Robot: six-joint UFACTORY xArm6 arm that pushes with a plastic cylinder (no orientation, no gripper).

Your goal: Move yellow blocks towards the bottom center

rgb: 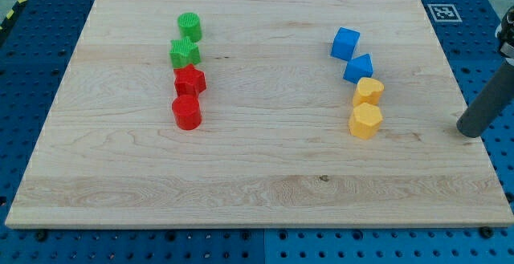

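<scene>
where blue blocks (352, 55) crowd yellow blocks (366, 107), my tip (468, 131) apart

Eight blocks (367, 107) left of my tip (467, 131)

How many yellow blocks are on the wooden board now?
2. One yellow block lies right of centre, just below the blue blocks; the second yellow block touches it from below. None seems hidden.
</scene>
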